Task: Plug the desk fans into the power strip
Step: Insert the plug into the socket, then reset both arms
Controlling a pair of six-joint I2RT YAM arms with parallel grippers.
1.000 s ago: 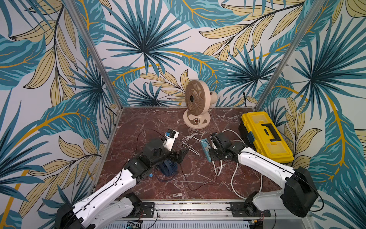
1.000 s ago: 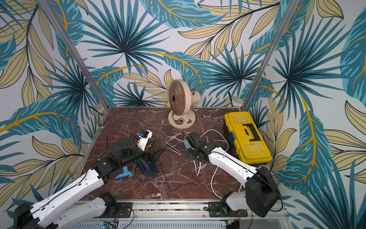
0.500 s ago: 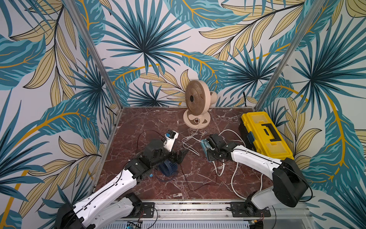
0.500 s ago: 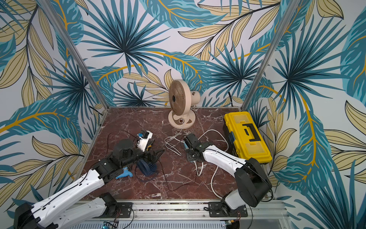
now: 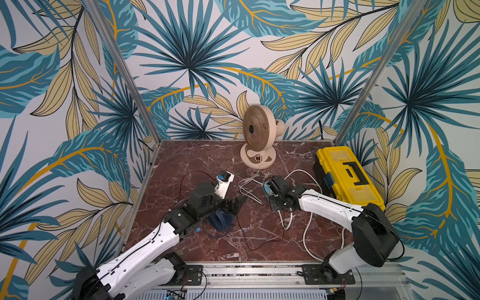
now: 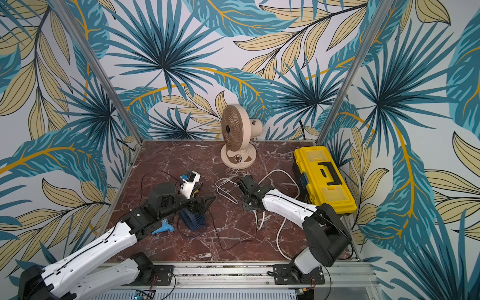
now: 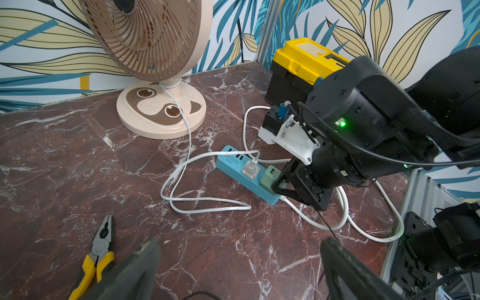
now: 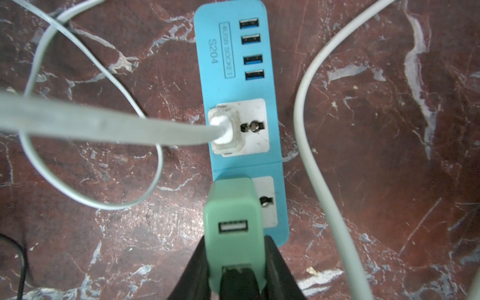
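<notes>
Pale-green adapter [image 8: 233, 207] pinched between right fingers [image 8: 279, 272] atop light-blue power strip [image 8: 233, 88], left fingers [image 7: 140, 270] spread wide and empty; likely hazard: tugging adapter, dragging strip, loosening white fan plug [image 8: 224, 127].

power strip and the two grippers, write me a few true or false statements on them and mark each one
1. A white plug sits in a socket of the power strip. True.
2. The right gripper is holding the white plug. False: its jaws are closed on the pale-green adapter, which stands in the neighbouring socket.
3. The left gripper is open and holds nothing. True.
4. Every one of the strip's USB ports has a cable in it. False: all four are empty.
5. The thin white cord from the plug runs to the base of the desk fan. True, as the left wrist view shows.
</notes>
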